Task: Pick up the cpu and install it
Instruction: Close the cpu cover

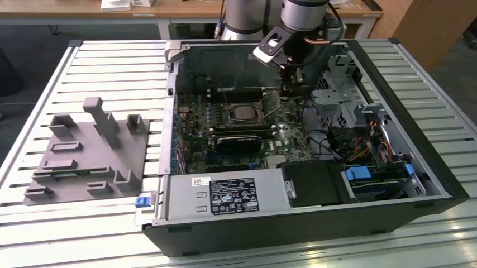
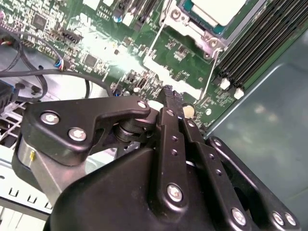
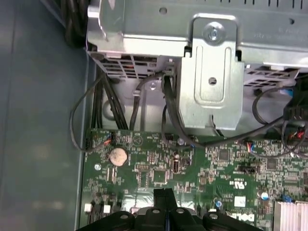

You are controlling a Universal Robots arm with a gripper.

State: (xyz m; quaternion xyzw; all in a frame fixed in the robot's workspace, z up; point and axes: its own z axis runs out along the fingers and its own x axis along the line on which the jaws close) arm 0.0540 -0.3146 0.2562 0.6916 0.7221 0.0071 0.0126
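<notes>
The cpu (image 1: 242,113), a silvery-grey square, lies in the dark metal-framed socket (image 1: 225,104) on the green motherboard inside the open computer case. In the second wrist view the cpu (image 2: 214,9) shows pale inside the socket frame (image 2: 190,21), with thin wire levers standing beside it. My gripper (image 1: 294,88) hangs over the board on the exterior view's right of the socket, apart from the cpu. Its two black fingers (image 2: 169,98) are pressed together with nothing between them. In the first wrist view the gripper (image 3: 163,193) points at the board near a coin cell (image 3: 118,156).
A grey plastic tray (image 1: 86,151) with upright posts sits on the slatted table at the exterior view's left. Inside the case are memory slots (image 2: 262,43), a metal drive cage (image 3: 211,82), dark cables (image 3: 120,101) and the power supply (image 1: 223,195). The case walls surround the board.
</notes>
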